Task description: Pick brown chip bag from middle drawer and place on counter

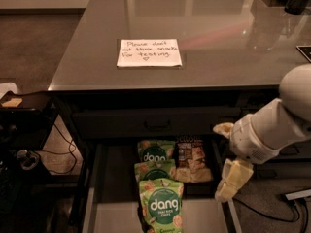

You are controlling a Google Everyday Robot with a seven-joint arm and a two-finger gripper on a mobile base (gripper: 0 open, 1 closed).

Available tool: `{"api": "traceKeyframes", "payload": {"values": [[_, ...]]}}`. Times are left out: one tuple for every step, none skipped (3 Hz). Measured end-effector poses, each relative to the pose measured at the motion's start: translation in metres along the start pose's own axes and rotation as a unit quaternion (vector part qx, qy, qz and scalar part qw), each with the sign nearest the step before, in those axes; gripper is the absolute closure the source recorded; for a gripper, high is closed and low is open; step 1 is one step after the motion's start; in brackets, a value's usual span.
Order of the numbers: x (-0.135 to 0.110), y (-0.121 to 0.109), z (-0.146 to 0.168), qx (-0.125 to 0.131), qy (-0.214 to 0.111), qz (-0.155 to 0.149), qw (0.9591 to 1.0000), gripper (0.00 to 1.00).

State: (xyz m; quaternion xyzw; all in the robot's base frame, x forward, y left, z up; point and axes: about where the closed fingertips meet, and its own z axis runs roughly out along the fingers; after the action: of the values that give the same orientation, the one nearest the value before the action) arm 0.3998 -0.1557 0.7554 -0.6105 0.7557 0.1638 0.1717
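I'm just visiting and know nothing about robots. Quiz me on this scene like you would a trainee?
1. True or false: the dark brown chip bag lies on the glossy grey counter.
2. How many green "dang" bags lie in the open dark grey metal drawer?
3. The robot's gripper, jaws apart, is: A) over the paper note; B) right of the brown bag, by the drawer's right side; C) holding a green bag.
Key: 1 false; 2 three; 3 B.
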Motion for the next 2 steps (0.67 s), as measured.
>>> {"api": "traceKeyframes", "payload": {"values": [[0.003,0.003,0.003,-0.004,0.001,0.002,1.0000,0.00],[0.013,0.002,0.016,0.007,0.027,-0.004,0.9996,0.00]]}}
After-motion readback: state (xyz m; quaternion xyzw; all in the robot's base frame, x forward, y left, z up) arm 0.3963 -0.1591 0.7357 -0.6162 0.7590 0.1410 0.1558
